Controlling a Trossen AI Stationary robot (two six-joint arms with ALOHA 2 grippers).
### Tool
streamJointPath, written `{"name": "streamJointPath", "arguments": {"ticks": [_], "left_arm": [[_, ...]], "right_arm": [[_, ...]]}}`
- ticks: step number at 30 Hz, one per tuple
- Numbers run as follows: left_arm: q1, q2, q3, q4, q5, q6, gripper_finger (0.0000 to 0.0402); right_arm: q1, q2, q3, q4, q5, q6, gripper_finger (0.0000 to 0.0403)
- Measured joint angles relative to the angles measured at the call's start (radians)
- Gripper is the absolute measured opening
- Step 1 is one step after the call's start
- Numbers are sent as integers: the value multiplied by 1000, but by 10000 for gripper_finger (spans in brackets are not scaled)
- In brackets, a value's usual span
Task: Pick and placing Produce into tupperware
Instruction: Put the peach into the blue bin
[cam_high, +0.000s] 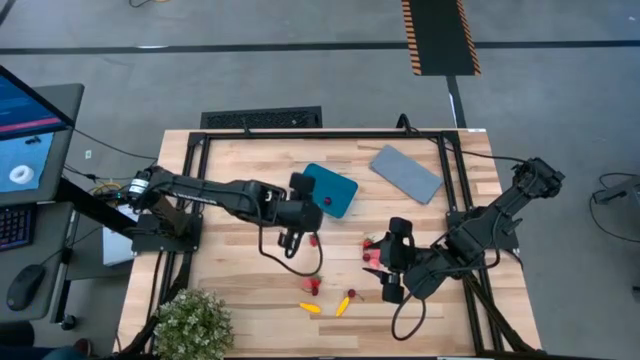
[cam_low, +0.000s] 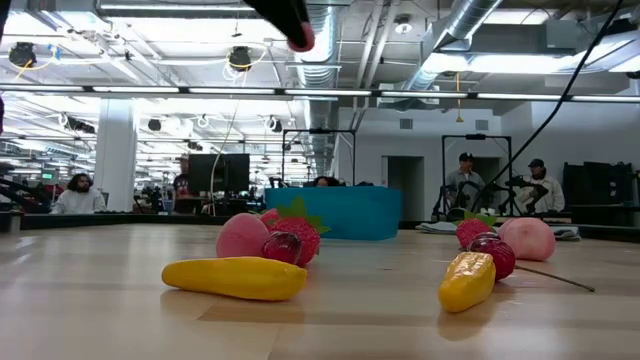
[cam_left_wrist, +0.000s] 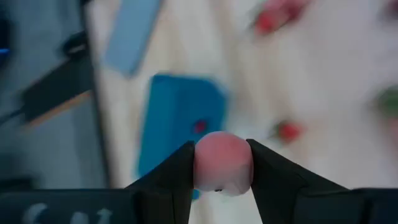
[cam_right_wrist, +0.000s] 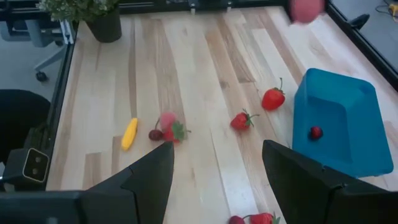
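Left claw (cam_left_wrist: 222, 171) clamped on a pink fruit (cam_left_wrist: 222, 163) — held in the air, above the surface (cam_high: 250, 180) just beside the tub (cam_high: 331, 190). Tub lying near the far middle of the surface, one small red berry (cam_right_wrist: 316, 132) already inside. Grey cloth (cam_high: 406, 172) flat, well to the right of the tub. Right claw (cam_right_wrist: 217, 177) with fingers spread wide and nothing between them — hovering over the near right part, close to a red cluster (cam_high: 374, 247). Two strawberries (cam_right_wrist: 273, 98) loose between the tub and the near edge. Two yellow pieces (cam_high: 343, 304) and more red and pink fruit (cam_low: 270, 240) close to the near edge. Plant (cam_high: 192, 324) at the near left corner.
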Motion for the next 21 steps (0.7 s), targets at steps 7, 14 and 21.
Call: {"name": "streamJointPath", "arguments": {"ticks": [7,14,21], "left_arm": [[48,0,0,-19,-39,26,124],[189,0,0,143,84,-85,125],[341,0,-1,167,203,-218,125]], "right_arm": [[-2,0,0,1,1,0,269],[-2,0,0,3,2,1,269],[-2,0,0,3,3,1,269]]}}
